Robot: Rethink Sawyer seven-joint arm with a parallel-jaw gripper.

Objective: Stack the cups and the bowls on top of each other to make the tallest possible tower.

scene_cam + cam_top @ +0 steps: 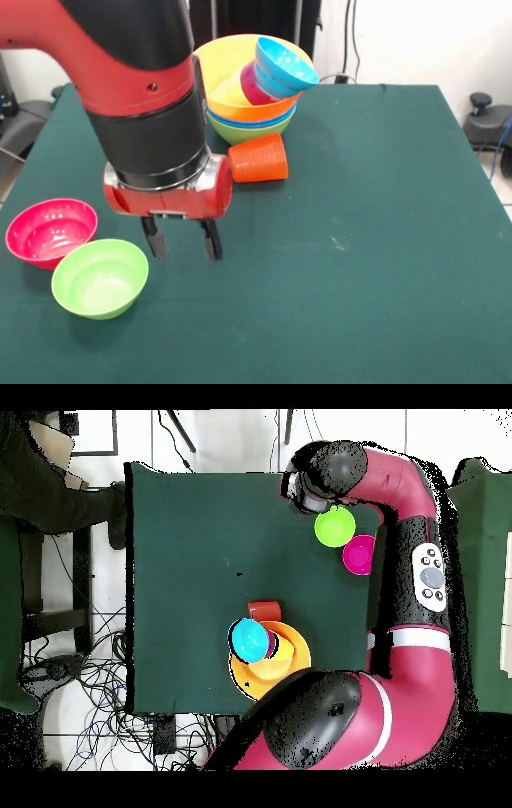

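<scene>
Sideways on the worktop (384,240) lies the ribbed orange-red cup (258,159), long axis level, just before the tower (240,96); atop it a light-blue bowl (284,68) tilts. The gripper (182,240) hangs spread, empty.

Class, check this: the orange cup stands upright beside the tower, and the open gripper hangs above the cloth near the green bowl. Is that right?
Not quite. The orange cup lies on its side beside the tower, as the front view shows. The gripper, jaws open, does hang near the green bowl.
</scene>
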